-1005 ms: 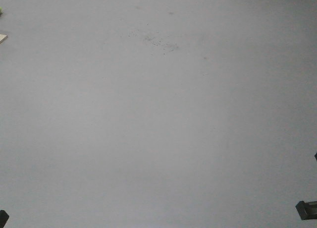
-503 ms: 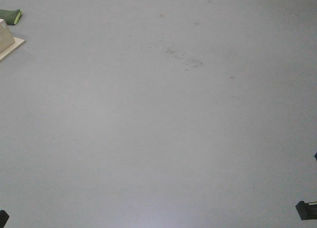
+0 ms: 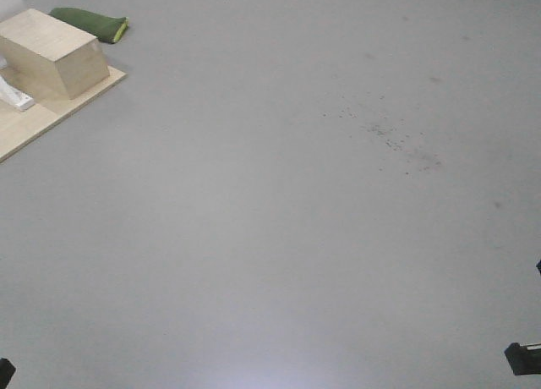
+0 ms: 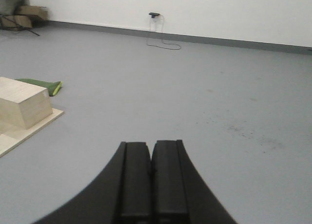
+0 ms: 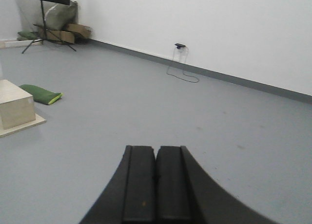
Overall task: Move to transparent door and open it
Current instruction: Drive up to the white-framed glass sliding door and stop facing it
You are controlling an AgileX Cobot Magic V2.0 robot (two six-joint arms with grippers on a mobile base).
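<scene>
I have the left gripper [image 4: 151,147] and right gripper [image 5: 156,150] both pressed together above the floor [image 3: 279,237]. A wooden box [image 3: 52,52] and a green bag [image 3: 89,23] lie ahead on my left.

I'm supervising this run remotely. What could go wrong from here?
1. The transparent door barely shows in any view, so the base may be heading on without a clearly visible target.
2. The wooden box on its low platform and the green cushion lie on the floor to the left; a turn that way could clip them.
3. A loose cable trails on the floor by the wall; wheels might snag it.
</scene>
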